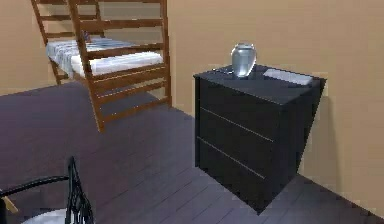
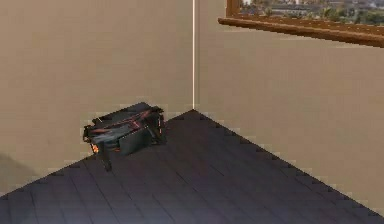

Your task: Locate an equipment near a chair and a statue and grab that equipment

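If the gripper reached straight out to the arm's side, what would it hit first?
Likely the beige wall right of the corner, across bare dark plank floor. The dark bag with reddish trim lies left of that line, though depth is unclear.

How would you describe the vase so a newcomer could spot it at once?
Find the black dresser right of the wooden bunk bed. On top stands a rounded silvery vase; unlike the flat grey item beside it, it is upright and shiny.
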You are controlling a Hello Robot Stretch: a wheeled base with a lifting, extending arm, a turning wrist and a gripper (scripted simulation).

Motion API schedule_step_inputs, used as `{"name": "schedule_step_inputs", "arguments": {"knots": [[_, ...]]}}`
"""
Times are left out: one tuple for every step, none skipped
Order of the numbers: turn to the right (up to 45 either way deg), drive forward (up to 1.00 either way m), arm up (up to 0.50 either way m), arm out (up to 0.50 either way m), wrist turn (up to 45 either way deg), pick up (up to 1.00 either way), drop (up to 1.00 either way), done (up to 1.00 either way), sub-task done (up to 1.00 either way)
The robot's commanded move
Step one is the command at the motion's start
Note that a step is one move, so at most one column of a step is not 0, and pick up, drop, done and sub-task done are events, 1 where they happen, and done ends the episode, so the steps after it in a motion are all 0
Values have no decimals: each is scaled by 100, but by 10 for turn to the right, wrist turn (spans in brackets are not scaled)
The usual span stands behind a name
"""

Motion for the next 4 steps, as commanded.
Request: {"name": "schedule_step_inputs", "arguments": {"knots": [[-330, 0, 0, 0, 0, 0, 0, 0, 0], [0, 25, 0, 0, 0, 0, 0, 0, 0], [-450, 0, 0, 0, 0, 0, 0, 0, 0], [-450, 0, 0, 0, 0, 0, 0, 0, 0]]}}
